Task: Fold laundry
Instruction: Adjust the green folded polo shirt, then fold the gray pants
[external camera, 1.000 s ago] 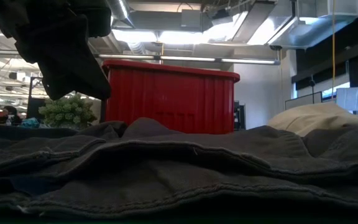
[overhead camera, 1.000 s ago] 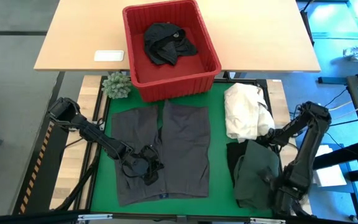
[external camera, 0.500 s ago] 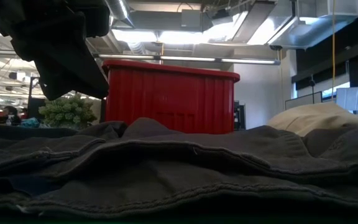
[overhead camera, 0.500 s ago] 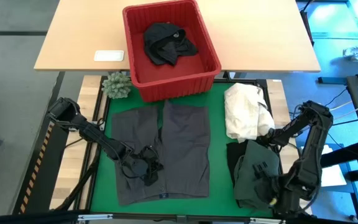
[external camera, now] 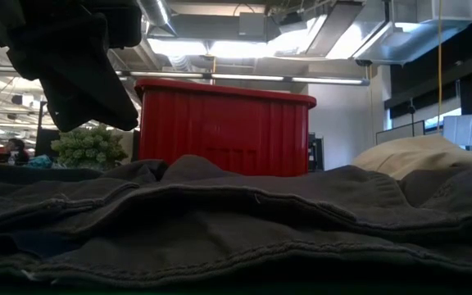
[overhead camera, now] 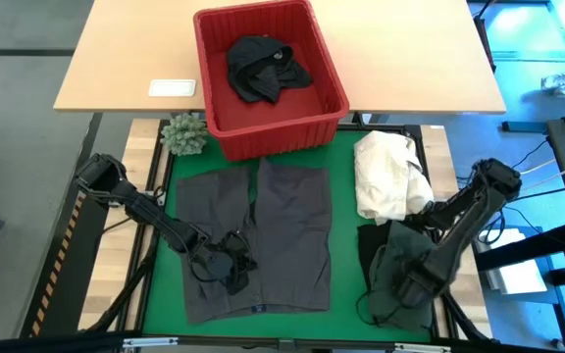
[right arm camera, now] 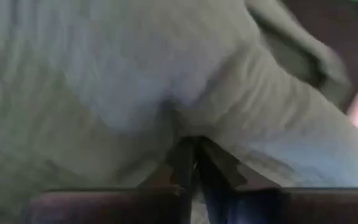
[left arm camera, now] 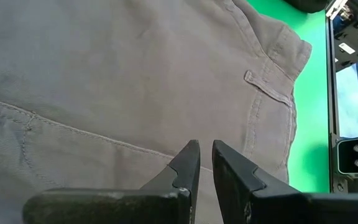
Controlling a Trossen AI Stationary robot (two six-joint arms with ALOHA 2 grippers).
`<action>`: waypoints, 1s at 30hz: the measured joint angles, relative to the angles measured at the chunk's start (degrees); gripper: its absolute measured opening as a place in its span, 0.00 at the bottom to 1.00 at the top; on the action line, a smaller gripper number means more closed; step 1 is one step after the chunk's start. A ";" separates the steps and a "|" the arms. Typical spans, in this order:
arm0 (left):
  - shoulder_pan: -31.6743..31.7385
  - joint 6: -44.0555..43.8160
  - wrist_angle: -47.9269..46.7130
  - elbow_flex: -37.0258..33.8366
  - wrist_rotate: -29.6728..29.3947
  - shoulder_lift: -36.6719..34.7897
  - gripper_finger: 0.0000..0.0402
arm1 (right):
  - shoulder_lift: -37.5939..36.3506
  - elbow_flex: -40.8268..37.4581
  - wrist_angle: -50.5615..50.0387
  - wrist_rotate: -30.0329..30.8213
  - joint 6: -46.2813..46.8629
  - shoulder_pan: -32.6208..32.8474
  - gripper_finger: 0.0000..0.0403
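Grey shorts (overhead camera: pixel 258 240) lie spread flat on the green mat (overhead camera: pixel 346 245), waistband toward the near edge. My left gripper (overhead camera: pixel 226 265) hangs just above their near left part, fingers slightly open, clear of the cloth in the low view (external camera: pixel 76 70). A dark green garment (overhead camera: pixel 405 260) lies crumpled at the near right. My right gripper (overhead camera: pixel 398 294) stands on it, pointing down, shut (right arm camera: pixel 191 149) on its cloth. A black garment (overhead camera: pixel 263 67) lies in the red basket (overhead camera: pixel 333 98). My right gripper comes from above, pointing down, at the near left part of the dark green garment. Its fingers meet on a puckered ridge of the cloth (right arm camera: pixel 166 118); one layer or several, I cannot tell through the blur. The garment lies on the mat.
A cream-white cloth heap (overhead camera: pixel 385 176) lies on the mat just beyond the green garment. A small green plant (overhead camera: pixel 184 133) stands left of the basket, and a white card (overhead camera: pixel 172 87) lies on the wooden table behind. Bare mat shows between the shorts and the green garment.
My right gripper has swung from the table's near right corner toward the left and gone down onto the dark green garment, turning as it went. The garment's near part has shifted a little under it. The shorts have kept still.
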 joint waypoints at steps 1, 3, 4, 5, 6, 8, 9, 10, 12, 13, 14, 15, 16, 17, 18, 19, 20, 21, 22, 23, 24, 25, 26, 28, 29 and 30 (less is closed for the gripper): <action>0.00 0.02 -0.02 0.00 0.00 0.00 0.10 | 0.02 -1.89 3.85 -1.56 -0.94 -0.44 0.07; 0.00 0.02 -0.02 0.00 0.00 0.00 0.10 | 0.00 -5.20 9.90 -3.96 -1.20 -1.32 0.07; 0.00 0.06 -0.02 0.00 0.00 0.00 0.10 | 0.00 -6.32 11.33 -4.41 -1.22 -1.78 0.06; 0.00 0.06 -0.02 0.00 0.00 0.00 0.10 | 0.00 -7.08 11.61 -4.52 -1.01 -2.17 0.05; 0.00 0.06 -0.05 0.00 0.02 0.00 0.10 | 0.00 -7.36 10.84 -4.56 -0.71 -2.57 0.03; 0.00 0.06 -0.27 0.00 0.02 0.00 0.10 | -0.04 -7.02 7.90 -4.70 -0.15 -3.44 0.01; 0.00 0.06 -0.41 0.00 0.02 0.00 0.10 | -0.09 -6.51 6.15 -4.76 0.19 -3.72 0.01; 0.00 0.06 -0.55 0.00 0.02 0.00 0.10 | -0.22 -5.81 4.60 -4.67 0.38 -3.66 0.01; 0.00 0.08 -0.84 0.00 0.06 0.00 0.10 | -0.90 -3.67 2.04 -4.22 0.42 -3.60 0.03; 0.00 0.11 -0.90 0.00 0.14 0.00 0.10 | -1.28 -2.31 0.78 -3.70 0.44 -3.58 0.03; 0.00 0.29 -0.88 0.00 0.42 0.01 0.10 | -1.61 -0.83 -0.56 -3.13 0.45 -3.58 0.04; 0.00 0.57 -0.85 0.00 0.68 0.01 0.10 | -1.95 0.75 -2.02 -2.59 0.48 -3.58 0.04; 0.00 0.83 -0.87 0.00 0.94 0.00 0.10 | -2.32 2.51 -3.52 -1.90 0.53 -3.58 0.04; 0.00 1.21 -0.79 0.00 1.18 0.02 0.10 | -2.76 4.32 -4.85 -0.89 0.78 -3.58 0.04; 0.00 1.47 -0.52 0.00 1.56 0.02 0.10 | -3.27 6.11 -5.94 0.40 1.01 -3.58 0.05; 0.00 1.59 0.01 0.00 1.97 0.02 0.10 | -3.82 7.86 -6.74 2.12 1.50 -3.58 0.05; 0.00 1.80 0.64 0.00 2.48 0.02 0.10 | -4.26 9.39 -7.14 4.00 1.91 -3.58 0.05; 0.00 2.30 1.30 0.00 2.56 0.02 0.10 | -4.72 10.82 -7.08 5.98 1.96 -3.58 0.05; 0.00 3.01 2.00 0.00 2.60 0.02 0.10 | -5.09 12.24 -6.54 8.28 1.98 -3.58 0.05; 0.00 3.74 2.86 0.00 2.59 0.02 0.10 | -5.31 13.43 -5.72 11.12 1.84 -3.59 0.05; 0.00 4.32 3.67 0.00 2.60 0.02 0.10 | -5.44 14.40 -4.66 13.79 1.00 -3.87 0.05; 0.00 4.62 4.37 0.00 2.57 0.02 0.10 | -5.49 15.12 -3.14 15.92 -0.35 -4.33 0.05; 0.00 5.02 5.04 0.00 2.47 0.02 0.10 | -5.49 15.47 -0.91 17.54 -2.13 -4.89 0.05; 0.00 6.18 6.60 0.00 2.38 0.02 0.10 | -5.38 15.48 3.19 18.76 -5.95 -6.53 0.06; 0.02 6.68 7.19 0.00 2.34 0.02 0.10 | -5.19 15.46 5.03 19.07 -7.94 -7.55 0.08; 0.00 7.09 7.49 0.00 2.22 0.02 0.10 | -4.92 15.46 6.84 19.08 -10.01 -8.74 0.10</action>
